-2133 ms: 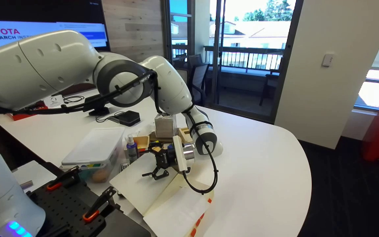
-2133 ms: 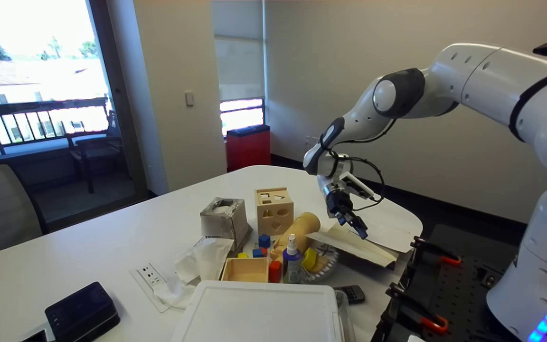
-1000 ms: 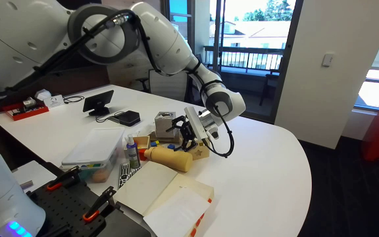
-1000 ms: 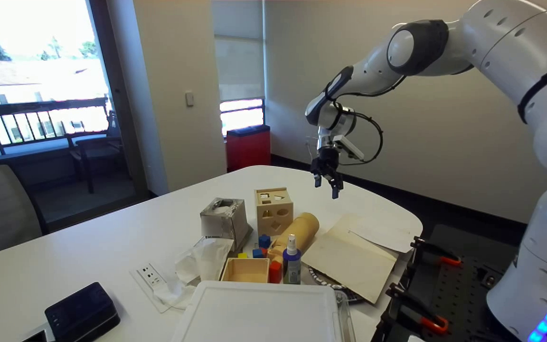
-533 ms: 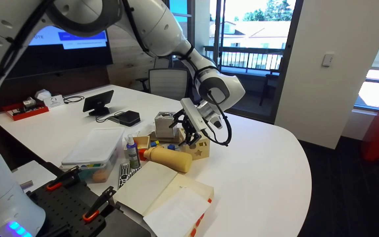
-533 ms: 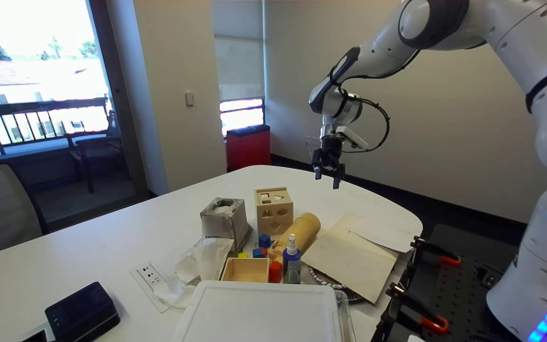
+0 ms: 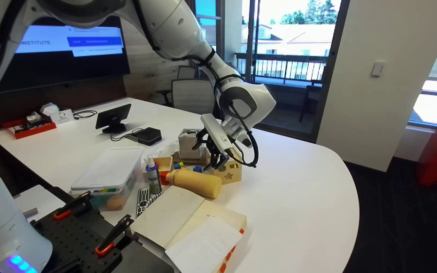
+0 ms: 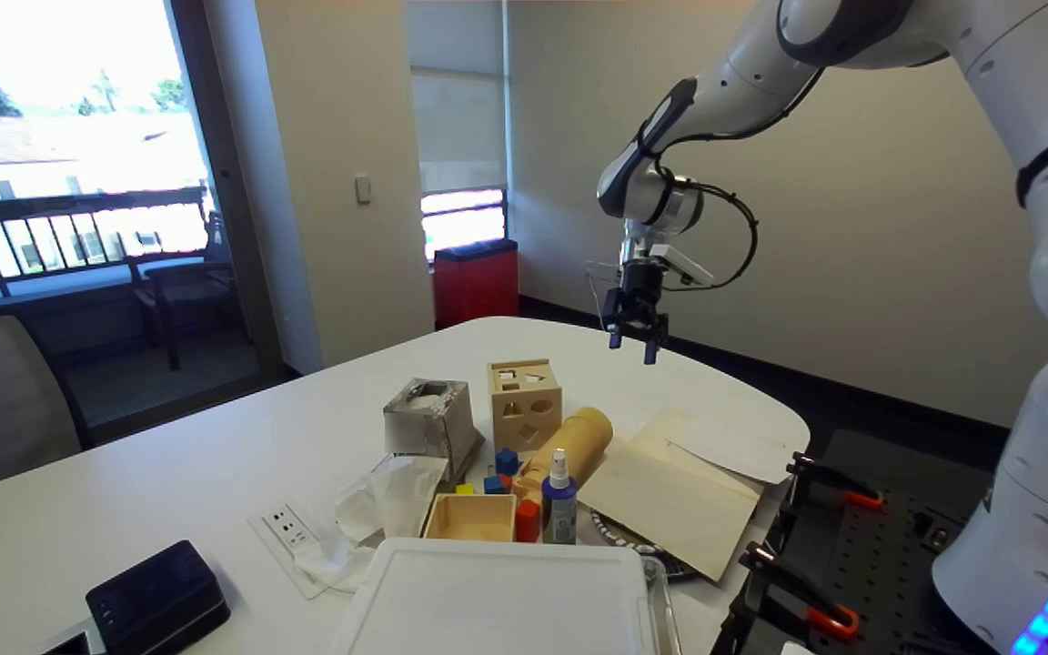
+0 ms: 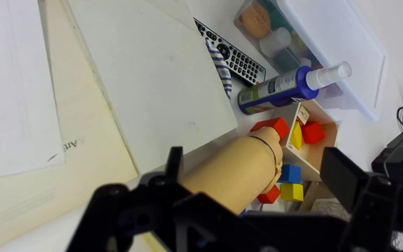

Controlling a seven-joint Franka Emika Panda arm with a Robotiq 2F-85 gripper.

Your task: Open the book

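Observation:
The book lies open on the table, cream-white pages up, in both exterior views. The outside of its cover is hidden. One side rests partly over a striped bowl; a loose white sheet lies on the other side. Orange-red marks show along an edge. In the wrist view the open book fills the left, with the page edge running down the middle. My gripper is open and empty. It hovers above the bottle and shape box, well clear of the book, as an exterior view also shows. In the wrist view its fingers are wide apart.
A tan bottle, a wooden shape box, a tissue box and a purple spray bottle stand beside the book. A lidded plastic bin, a remote and a wooden tray with blocks are nearby.
My gripper has risen off the book and moved away over the bottle and shape box. The book's lifted side has dropped flatter over the bowl. Lately only the arm shifts slightly.

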